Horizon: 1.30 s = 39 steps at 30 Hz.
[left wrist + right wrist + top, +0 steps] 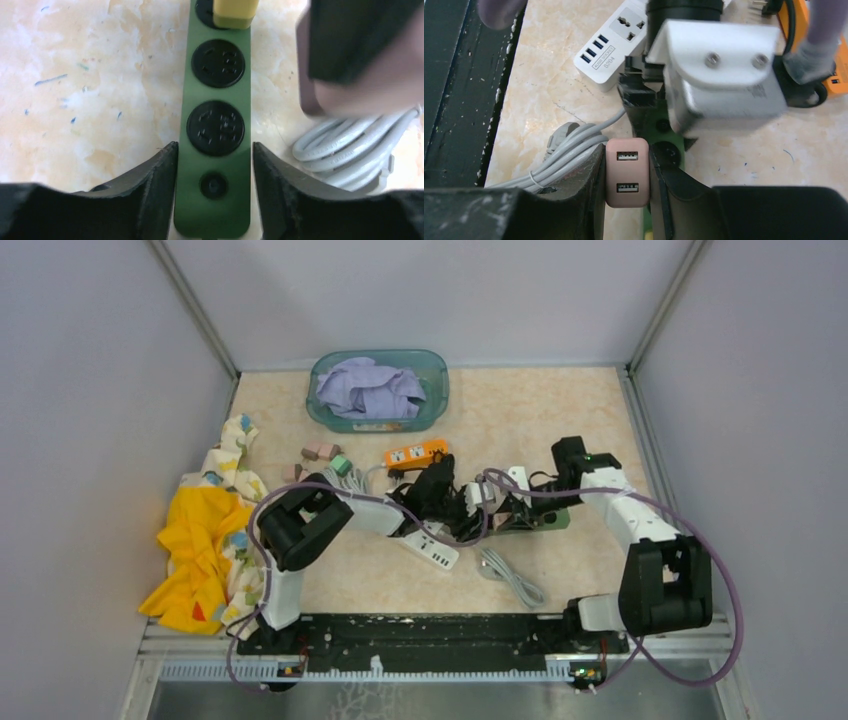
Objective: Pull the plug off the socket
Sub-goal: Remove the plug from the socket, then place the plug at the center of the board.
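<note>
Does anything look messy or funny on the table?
Yes. A yellow and patterned cloth lies crumpled in a heap at the table's left edge, and a grey cable sprawls loose beside the green power strip. Nothing looks broken or spilled.

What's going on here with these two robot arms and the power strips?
They are working to unplug something. The left gripper straddles the green power strip, apparently pinning it to the table, while the right gripper is clamped on the pink USB plug above the strip. The plug looks clear of its socket, so the pull is already done.
</note>
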Motion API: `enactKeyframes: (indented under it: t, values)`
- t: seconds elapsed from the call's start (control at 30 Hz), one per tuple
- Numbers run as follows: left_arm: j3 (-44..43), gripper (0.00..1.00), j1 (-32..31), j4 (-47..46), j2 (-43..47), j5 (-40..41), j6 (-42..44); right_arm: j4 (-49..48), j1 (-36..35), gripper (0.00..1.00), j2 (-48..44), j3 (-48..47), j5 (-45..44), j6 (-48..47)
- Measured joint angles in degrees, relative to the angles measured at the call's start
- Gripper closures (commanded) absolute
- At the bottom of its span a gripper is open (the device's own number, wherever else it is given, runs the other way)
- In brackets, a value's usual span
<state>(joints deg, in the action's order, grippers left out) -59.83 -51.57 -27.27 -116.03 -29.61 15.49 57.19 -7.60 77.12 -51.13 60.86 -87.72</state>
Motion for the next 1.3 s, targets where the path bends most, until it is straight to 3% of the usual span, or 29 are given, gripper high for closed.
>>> enactKeyframes:
  t: [0.13, 0.37, 0.6, 0.83, 1.3]
  values:
    - [6.43, 0.22, -0.07, -1.92, 6.05, 2.75, -2.47, 1.36, 0.52, 1.00, 0.00, -2.19, 0.00, 1.18]
    - [19.37, 0.21, -0.04, -10.21, 19.28, 6.32, -6.03, 3.96, 0.87, 1.00, 0.26, -4.81, 1.01, 3.08]
    - [28.96, 0.19, -0.02, -12.39, 30.56, 8.79, -11.47, 3.69, 1.03, 1.00, 0.76, -5.05, 3.34, 9.22]
    - [34.93, 0.00, 0.35, -16.94, 41.40, 11.63, -21.27, 1.14, 1.03, 1.00, 0.87, -5.27, 5.42, 17.59]
    - [37.97, 0.00, 6.62, -24.50, 42.71, 10.54, -40.52, -2.36, 1.03, 1.00, 0.90, -5.27, 6.75, 25.92]
